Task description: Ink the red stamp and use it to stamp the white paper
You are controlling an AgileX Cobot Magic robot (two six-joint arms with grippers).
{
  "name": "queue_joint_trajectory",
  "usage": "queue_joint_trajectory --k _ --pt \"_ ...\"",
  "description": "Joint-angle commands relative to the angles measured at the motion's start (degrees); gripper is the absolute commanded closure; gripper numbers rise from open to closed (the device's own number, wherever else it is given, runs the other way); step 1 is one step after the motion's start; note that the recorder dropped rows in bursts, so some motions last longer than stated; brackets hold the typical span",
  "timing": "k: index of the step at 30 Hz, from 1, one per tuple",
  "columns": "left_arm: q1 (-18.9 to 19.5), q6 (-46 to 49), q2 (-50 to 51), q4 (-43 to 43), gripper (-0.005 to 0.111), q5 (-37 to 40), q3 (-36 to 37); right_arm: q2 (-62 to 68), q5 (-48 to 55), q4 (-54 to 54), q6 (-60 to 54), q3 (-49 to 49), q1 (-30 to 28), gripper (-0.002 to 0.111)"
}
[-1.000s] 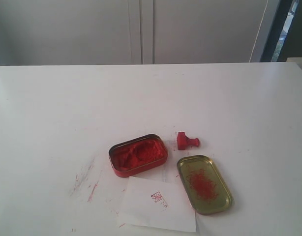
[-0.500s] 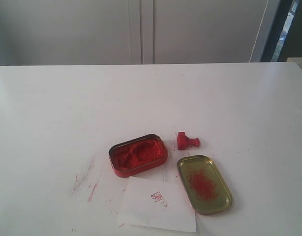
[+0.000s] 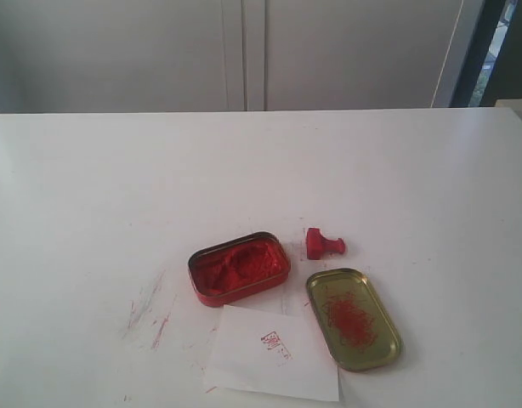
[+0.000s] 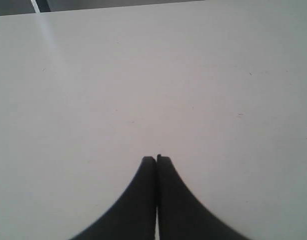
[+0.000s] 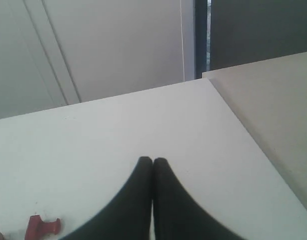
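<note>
Since the red stamp (image 3: 324,244) lies tipped on its side, handle pointing to 3 o'clock, just off the ink tin (image 3: 240,268) at its 2 o'clock, the main risk is the pickup. A pinch on the short round knob could roll it or skid it into the tin, and a crooked grip means a skewed, half-inked print. Next risk is the white paper (image 3: 274,354) at the tin's 6 o'clock: it lies loose on the table (image 3: 91,187), far edge just beside the tin, right corner close to, maybe under, the gold lid (image 3: 353,317) at 4 o'clock; can't tell from this angle. Sticky paste could lift or drag the sheet with the stamp. One red imprint (image 3: 276,343) is already on it, so another press may overlap. Neither arm shows in the exterior view. On the left gripper (image 4: 156,159) the jaws are pressed together, nothing between them, over table surface. Same for the right gripper (image 5: 153,160): pressed together, empty, with the stamp (image 5: 41,226) well apart from its tips. Either must spread first, else it just shoves the stamp.
</note>
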Motion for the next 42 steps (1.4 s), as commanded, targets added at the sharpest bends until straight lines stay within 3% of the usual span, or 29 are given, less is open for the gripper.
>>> queue_joint_trajectory --k 1,5,31,42 --pt "0.1 0.0 -0.3 -0.1 0.107 0.0 0.3 -0.2 -0.1 6.4 -0.4 0.3 -0.6 0.108" --pt "0.1 0.0 -0.3 -0.1 0.107 0.0 0.3 -1.0 -0.1 12.6 -0.4 0.3 -0.6 0.108" --pt "0.1 0.0 -0.3 -0.1 0.107 0.0 0.3 -17.2 -3.5 12.4 -0.4 30.6 -0.6 0.108" --pt "0.1 0.0 -0.3 -0.1 0.107 0.0 0.3 -20.4 -5.4 12.5 -0.4 36.6 -0.6 0.108"
